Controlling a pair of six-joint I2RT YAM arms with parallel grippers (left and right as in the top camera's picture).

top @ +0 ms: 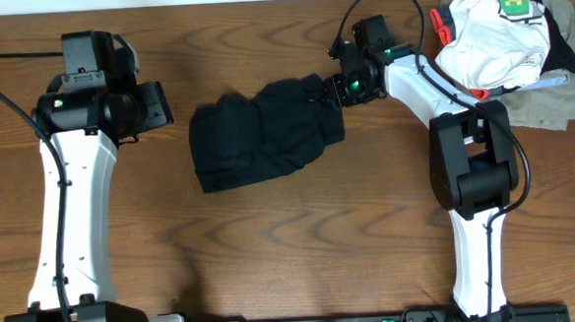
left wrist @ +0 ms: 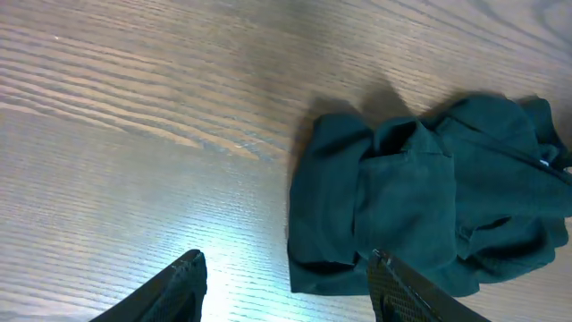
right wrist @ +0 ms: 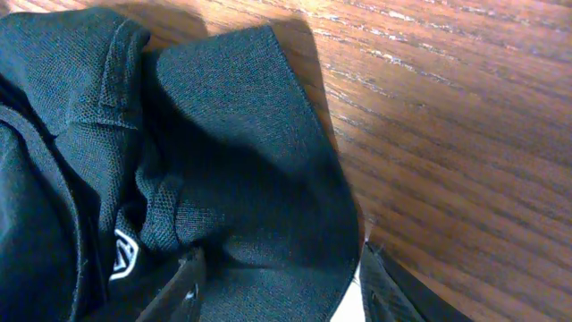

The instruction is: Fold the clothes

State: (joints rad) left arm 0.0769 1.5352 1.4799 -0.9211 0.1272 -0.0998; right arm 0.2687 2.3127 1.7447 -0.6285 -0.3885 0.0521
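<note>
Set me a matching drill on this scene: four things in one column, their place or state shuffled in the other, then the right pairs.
1. black garment
2. white garment
3. left pincer
4. right pincer

A. open, over the black cloth's edge
B. bunched up, middle of the table
C. open, beside the black cloth, holding nothing
D. heaped on a khaki-grey garment at a corner

Pairs: 1-B, 2-D, 3-C, 4-A

Matt black knit clothes (top: 266, 132); smooth grained wooden table (top: 302, 249).
</note>
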